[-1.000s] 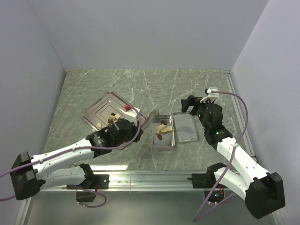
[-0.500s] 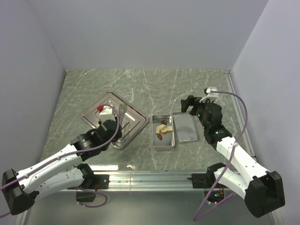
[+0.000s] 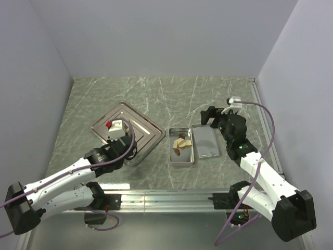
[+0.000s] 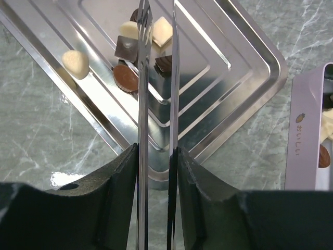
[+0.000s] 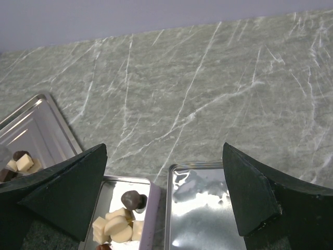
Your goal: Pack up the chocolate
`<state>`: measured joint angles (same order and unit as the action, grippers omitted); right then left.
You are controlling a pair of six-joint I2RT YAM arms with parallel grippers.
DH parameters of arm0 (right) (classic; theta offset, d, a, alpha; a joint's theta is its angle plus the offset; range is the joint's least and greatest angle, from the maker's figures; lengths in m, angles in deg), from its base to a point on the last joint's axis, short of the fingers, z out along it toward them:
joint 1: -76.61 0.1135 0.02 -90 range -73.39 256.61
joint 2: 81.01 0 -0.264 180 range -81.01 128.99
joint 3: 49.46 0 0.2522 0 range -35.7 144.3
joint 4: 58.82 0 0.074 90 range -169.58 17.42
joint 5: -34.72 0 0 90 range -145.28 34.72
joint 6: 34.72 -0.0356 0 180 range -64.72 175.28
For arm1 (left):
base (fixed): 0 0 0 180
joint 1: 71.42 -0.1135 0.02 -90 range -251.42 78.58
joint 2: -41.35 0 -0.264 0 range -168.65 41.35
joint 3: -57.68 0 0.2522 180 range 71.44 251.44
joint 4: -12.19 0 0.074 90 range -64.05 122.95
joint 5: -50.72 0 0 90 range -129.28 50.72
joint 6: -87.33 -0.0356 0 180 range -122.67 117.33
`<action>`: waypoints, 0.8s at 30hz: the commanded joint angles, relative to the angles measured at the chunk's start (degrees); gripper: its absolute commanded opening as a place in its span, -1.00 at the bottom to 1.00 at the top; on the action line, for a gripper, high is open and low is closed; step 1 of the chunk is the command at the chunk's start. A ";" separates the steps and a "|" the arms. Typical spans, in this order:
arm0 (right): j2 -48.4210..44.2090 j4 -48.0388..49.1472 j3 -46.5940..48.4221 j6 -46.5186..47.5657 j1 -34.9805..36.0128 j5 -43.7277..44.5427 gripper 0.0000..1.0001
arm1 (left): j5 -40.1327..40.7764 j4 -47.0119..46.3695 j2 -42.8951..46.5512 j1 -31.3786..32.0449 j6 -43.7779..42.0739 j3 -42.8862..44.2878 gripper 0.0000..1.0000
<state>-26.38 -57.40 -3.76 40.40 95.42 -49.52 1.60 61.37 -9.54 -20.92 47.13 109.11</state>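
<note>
Left pincer: clamped on steel tweezers, the tips among the pieces on the tray.
Right pincer: fingers wide apart, holding nothing, hovering above tin and lid.
Chocolate: dark and cream lumps on the ridged steel tray; a few more inside the tin.
Tin: open on the tabletop, right of the tray.
Lid: just beside the tin, silver side up.
Writing: Japanese characters "おいしい" on the tin's wall under a tiny picture.

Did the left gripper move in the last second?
Yes. The left gripper, shut on tweezers, went left in the top view, away from the open tin and over the steel tray.
</note>
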 commanded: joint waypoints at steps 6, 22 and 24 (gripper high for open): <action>0.12 0.82 3.21 0.90 -0.09 -0.22 0.96 | 2.18 1.58 -1.14 3.20 4.07 0.03 -0.17; -0.23 0.73 3.04 0.81 -0.09 -0.40 0.96 | 2.80 2.02 -5.97 4.52 4.96 0.74 -0.11; -0.32 0.73 3.12 0.81 -0.17 -0.40 0.96 | 2.54 1.67 -6.23 4.52 4.60 0.74 -0.11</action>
<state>-26.38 -57.45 -3.76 40.40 95.42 -49.82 2.78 64.45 -15.55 -16.57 52.20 109.04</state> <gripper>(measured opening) 0.978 0.446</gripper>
